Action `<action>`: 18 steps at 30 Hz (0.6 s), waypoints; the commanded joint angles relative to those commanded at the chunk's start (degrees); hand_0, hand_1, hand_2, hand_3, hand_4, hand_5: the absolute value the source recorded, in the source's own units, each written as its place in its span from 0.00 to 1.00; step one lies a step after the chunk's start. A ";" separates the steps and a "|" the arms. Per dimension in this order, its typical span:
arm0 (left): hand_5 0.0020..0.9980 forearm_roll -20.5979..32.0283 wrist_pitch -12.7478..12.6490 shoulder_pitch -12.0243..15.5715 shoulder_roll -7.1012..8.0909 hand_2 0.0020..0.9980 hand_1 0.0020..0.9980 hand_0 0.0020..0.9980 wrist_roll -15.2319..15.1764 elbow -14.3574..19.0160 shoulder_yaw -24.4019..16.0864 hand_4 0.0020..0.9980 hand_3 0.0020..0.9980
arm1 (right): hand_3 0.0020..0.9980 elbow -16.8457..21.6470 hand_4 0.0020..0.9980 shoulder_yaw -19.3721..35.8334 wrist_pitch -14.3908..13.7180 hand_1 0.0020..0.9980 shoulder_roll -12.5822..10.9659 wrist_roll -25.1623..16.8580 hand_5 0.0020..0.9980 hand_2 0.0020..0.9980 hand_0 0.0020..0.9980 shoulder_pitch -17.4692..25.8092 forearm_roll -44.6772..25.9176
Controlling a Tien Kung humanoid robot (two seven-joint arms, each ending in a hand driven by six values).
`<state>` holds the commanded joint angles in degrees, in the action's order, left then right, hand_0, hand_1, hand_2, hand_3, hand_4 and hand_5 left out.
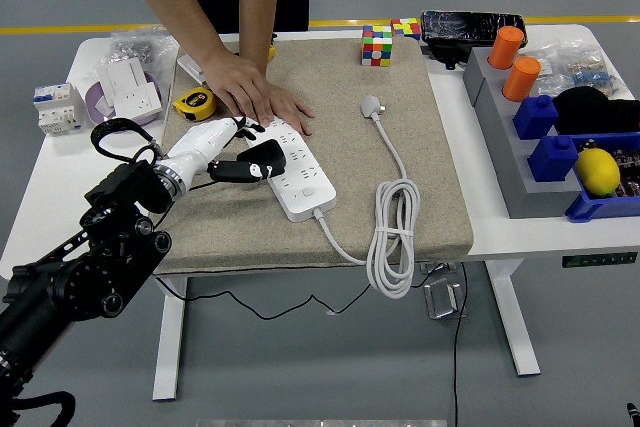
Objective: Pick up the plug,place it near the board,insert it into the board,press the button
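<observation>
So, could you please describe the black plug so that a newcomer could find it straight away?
Start at the beige mat covering the white table. On its left half lies a white power strip, its far end under a person's hand. The black plug sits at the strip's left edge by the robot's left hand; the robot's fingers beside it are black too.
</observation>
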<state>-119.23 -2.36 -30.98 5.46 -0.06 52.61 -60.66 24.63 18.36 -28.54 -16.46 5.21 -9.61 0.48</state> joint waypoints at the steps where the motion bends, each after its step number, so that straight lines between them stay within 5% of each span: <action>1: 0.62 -0.23 -0.33 -0.10 -0.05 0.72 0.75 0.67 -0.17 -0.38 0.24 1.00 0.76 | 0.81 0.00 1.00 -0.06 0.01 0.87 -0.04 0.01 1.00 0.81 0.94 0.01 -0.02; 18: 0.57 -4.63 -7.34 -1.83 -1.09 0.66 0.70 0.60 -2.30 -5.73 2.64 1.00 0.69 | 0.81 -0.12 1.00 -0.43 0.10 0.87 -0.18 -0.01 1.00 0.81 0.94 0.17 -0.37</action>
<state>-123.86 -9.70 -32.81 4.37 -2.35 46.87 -58.02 24.50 17.93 -28.44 -16.63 5.20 -9.44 0.12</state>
